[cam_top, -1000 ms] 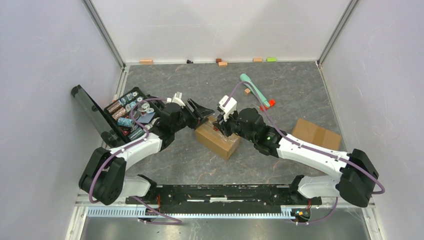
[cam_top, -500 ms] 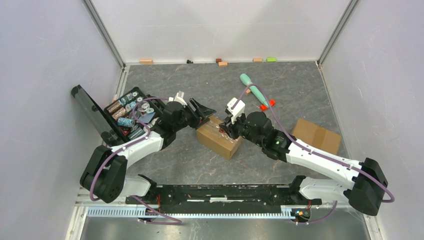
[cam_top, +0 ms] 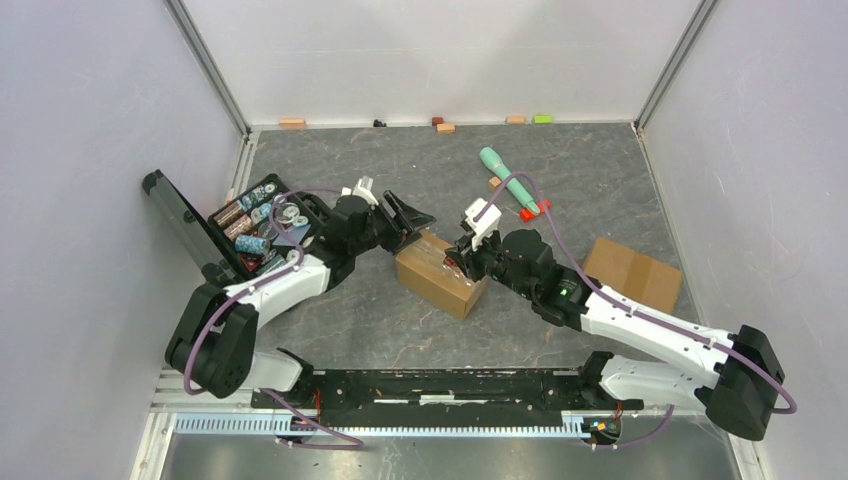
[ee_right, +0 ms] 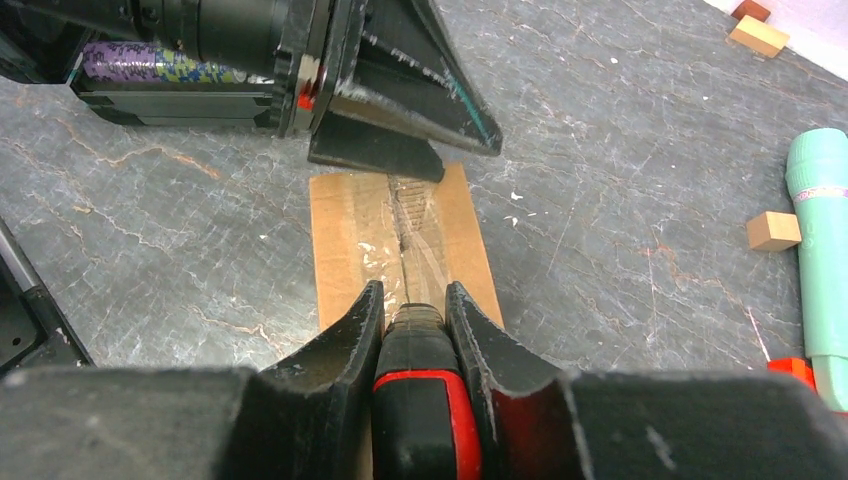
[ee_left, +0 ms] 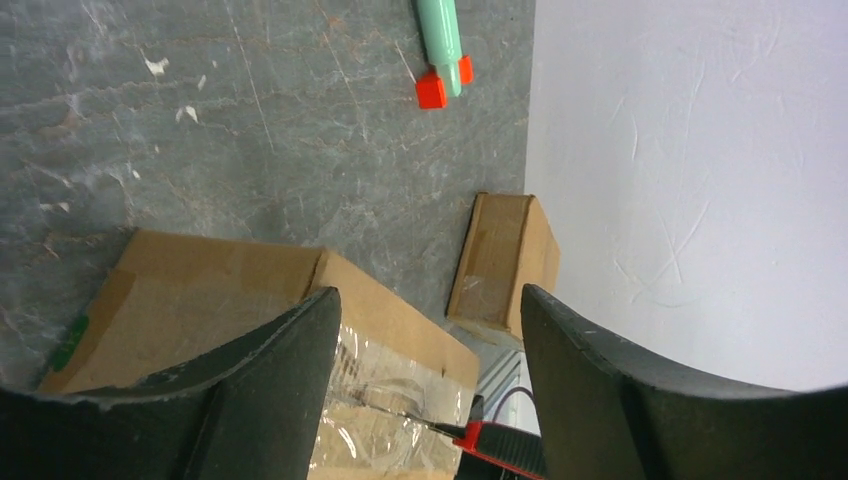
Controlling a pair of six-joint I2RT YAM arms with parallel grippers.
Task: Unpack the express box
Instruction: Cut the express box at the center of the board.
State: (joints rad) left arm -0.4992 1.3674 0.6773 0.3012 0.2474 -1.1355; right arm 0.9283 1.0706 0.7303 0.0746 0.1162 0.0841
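A brown cardboard box (cam_top: pixel 437 272), sealed along its top with a strip of clear tape (ee_right: pixel 405 235), lies slantwise near the middle of the grey stone-patterned bench (cam_top: pixel 560 180), between the two arms. The right gripper (cam_top: pixel 462 258) is at the box's right end, its black fingers (ee_right: pixel 350 340) pinched on the body of a red-and-black knife (ee_right: pixel 422 410). The right wrist view shows the tool's nose pointing along the tape seam, and the left wrist view shows a thin tip lying on the crinkled tape, though its contact is too fine to judge. The left gripper (cam_top: pixel 405 222) hangs at the box's far left end with its jaws spread wide and nothing between them. In its own wrist view one finger lies over the box top while the other stands past the box's edge, with the white wall behind it. Whether either finger presses on the cardboard cannot be told. A mint-green cylindrical tool (cam_top: pixel 505 177) with red pieces at one end lies beyond the box toward the back wall. A smaller flat cardboard box (cam_top: pixel 632 272) sits well apart near the right wall. A black open case (cam_top: pixel 250 228) of batteries and small parts stands by the left wall, its lid raised. Small wooden blocks (cam_top: pixel 292 123) are scattered along the foot of the back wall.
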